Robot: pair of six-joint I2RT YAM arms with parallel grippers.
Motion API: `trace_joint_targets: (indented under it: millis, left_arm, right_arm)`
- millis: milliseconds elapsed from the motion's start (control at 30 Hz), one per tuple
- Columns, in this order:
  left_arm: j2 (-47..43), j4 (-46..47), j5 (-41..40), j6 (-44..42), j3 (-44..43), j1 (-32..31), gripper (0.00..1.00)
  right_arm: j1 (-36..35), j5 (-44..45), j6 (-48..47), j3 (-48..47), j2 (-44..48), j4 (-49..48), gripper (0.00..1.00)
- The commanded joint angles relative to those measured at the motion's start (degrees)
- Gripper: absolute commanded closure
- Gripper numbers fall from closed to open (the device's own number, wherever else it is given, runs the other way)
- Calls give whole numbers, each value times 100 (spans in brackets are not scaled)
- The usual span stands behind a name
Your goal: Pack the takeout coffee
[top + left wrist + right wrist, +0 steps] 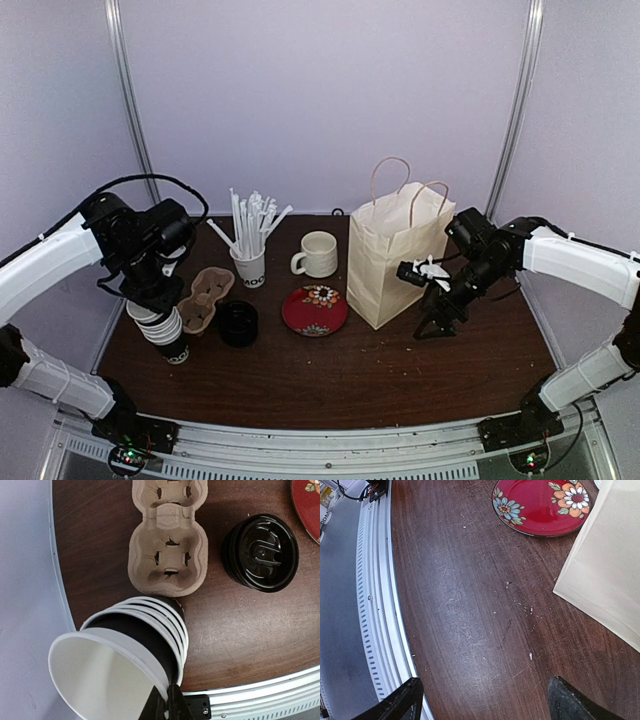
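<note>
The takeout coffee cups are black paper cups with white rims, nested in a stack [165, 330] at the table's front left; none has a lid on. My left gripper [152, 298] hangs over the stack. In the left wrist view it [169, 694] is shut on the rim of the top cup [100, 675], which tilts out of the stack [165, 625]. A pile of black lids [238, 323] [260, 552] sits to the right of the stack. My right gripper [420, 272] [482, 702] stands open and empty above bare table beside the paper bag [395, 255].
A cardboard cup carrier [205, 298] [167, 550] lies behind the stack. A white cup of straws [250, 265], a cream mug [318, 253] and a red flowered plate [314, 309] [540, 502] occupy the middle. The bag's side [610, 570] is near my right gripper.
</note>
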State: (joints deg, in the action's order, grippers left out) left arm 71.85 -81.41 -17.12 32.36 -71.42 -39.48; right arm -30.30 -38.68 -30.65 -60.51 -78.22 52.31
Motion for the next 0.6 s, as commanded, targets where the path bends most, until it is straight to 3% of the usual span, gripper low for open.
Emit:
trace_joint_targets:
  millis: [0,400,567]
  left_arm:
    - [116,-543,-278,-155,-875,46,100]
    - [397,-1984,-645,-92,-2591,33,100]
    - [593,-2090,-543,-309,-3516,-212,100]
  right_arm:
    - [-59,69,-80,-163,6,89,10]
    - [-72,-58,-88,-258,12,200,11]
    - [-51,493,-391,-786,-4,791,13]
